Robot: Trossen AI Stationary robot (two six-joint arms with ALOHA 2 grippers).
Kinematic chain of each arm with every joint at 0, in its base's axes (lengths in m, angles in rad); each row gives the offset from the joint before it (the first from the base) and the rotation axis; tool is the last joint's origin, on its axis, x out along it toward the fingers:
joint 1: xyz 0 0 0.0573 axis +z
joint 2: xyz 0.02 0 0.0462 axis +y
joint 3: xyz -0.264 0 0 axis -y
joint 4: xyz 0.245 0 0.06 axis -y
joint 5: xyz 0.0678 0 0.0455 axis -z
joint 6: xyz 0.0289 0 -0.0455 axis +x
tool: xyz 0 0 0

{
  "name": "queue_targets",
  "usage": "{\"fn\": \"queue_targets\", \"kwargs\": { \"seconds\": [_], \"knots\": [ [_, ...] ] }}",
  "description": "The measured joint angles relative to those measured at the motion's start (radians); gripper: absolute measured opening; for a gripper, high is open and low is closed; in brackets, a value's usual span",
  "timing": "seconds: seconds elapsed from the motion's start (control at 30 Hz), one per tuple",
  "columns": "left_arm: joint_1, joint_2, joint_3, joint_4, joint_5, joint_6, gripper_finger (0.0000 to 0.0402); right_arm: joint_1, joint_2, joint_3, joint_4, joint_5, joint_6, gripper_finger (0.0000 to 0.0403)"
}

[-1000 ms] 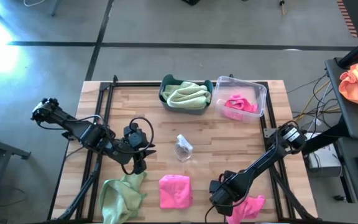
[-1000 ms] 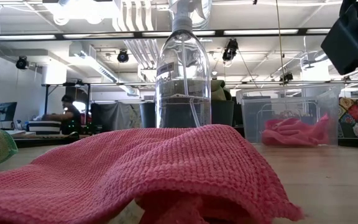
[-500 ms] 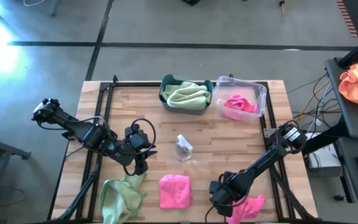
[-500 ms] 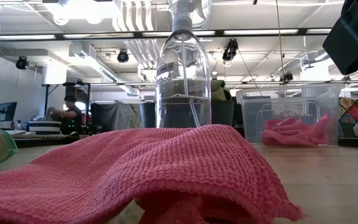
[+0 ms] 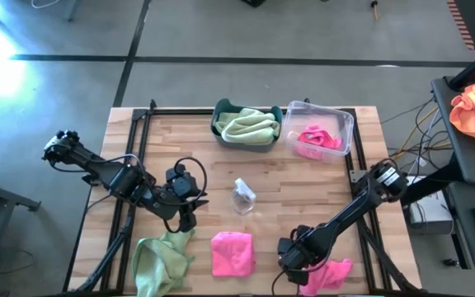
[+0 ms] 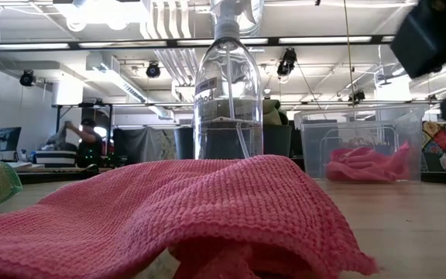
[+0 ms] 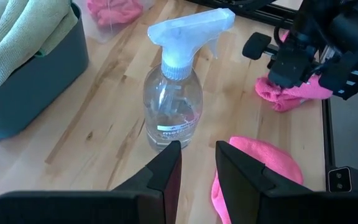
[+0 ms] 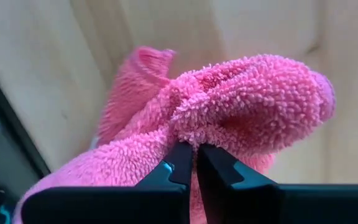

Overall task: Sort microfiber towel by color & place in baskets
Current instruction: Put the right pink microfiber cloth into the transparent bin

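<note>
Pinching pink towel (image 8: 229,106) at table edge (image 5: 369,285)

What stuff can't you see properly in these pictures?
- Green towel near the left gripper: the high view's bottom edge cuts it off.
- Pink towel pinched by the right gripper: the right wrist view shows only a close-up fold; in the high view the arm covers part of it.
- Teal basket: a green towel hides its inside.
- Spray bottle label: only partly readable in the low view.

Overhead, table-level, two wrist cams; all perhaps share pink towel (image 6: 169,209).
</note>
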Motion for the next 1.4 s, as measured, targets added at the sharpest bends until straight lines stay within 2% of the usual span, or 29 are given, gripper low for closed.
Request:
{"fn": "queue_targets", "kwargs": {
  "seconds": [0.07,0.37,0.6,0.8,1.07,1.3,1.4],
  "knots": [
    [0.0,0.0,0.0,0.001,-0.001,0.0,0.0086,-0.01,-0.031,0.015,-0.034,0.02,0.001,0.001],
    [0.0,0.0,0.0,0.005,-0.004,0.0,0.0086,-0.043,-0.2,0.095,-0.241,0.276,0.012,0.0009],
    [0.0,0.0,0.0,0.008,-0.006,-0.011,0.0086,-0.085,-0.351,0.133,-0.36,0.571,0.063,0.0009],
    [0.0,0.006,0.0,0.008,-0.013,-0.009,0.0086,-0.141,-0.462,0.134,-0.387,0.827,0.063,0.0009],
    [0.0,0.006,0.0,0.007,-0.089,0.005,0.0086,-0.273,-0.592,0.134,-0.403,1.049,-0.002,0.0009],
    [0.011,0.004,0.0,0.008,-0.253,0.075,0.0086,-0.393,-0.666,0.134,-0.402,1.193,-0.081,0.0009],
    [0.027,-0.003,0.0,0.008,-0.26,0.107,0.0086,-0.432,-0.676,0.134,-0.401,1.27,-0.104,0.0009]
  ]
}}
